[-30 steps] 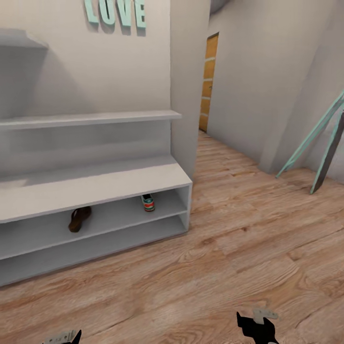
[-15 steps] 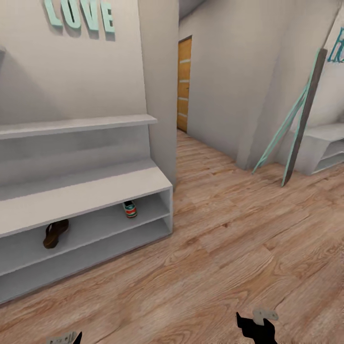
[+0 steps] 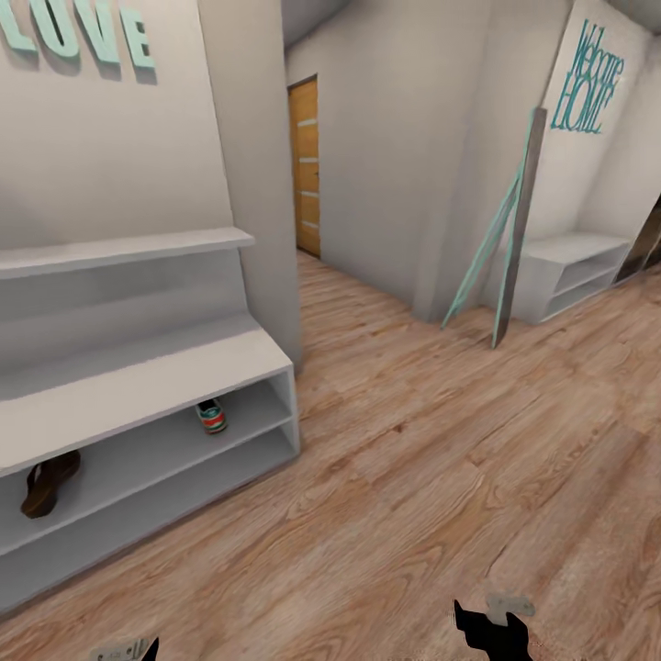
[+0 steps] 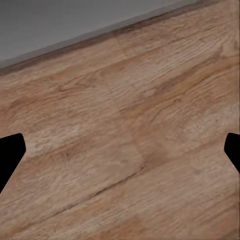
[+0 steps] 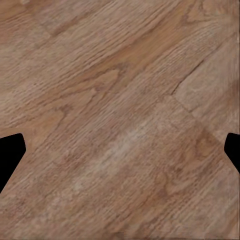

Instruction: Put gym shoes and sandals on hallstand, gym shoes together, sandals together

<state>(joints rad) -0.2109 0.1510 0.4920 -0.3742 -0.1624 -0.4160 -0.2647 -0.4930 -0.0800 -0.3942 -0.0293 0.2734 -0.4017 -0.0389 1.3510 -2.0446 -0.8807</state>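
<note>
On the hallstand, head view: hallstand (image 3: 138,390) has slid toward 9 o'clock as the camera swung right; one gym shoe (image 3: 211,418) and one sandal (image 3: 46,482) sit in its upper compartment, well apart.
Meaning: probably searching for the remaining pair.
Left wrist view: left gripper (image 4: 120,150) spread wide, empty, over corridor floor (image 4: 125,150).
Right wrist view: right gripper (image 5: 120,150) likewise wide, empty.
</note>
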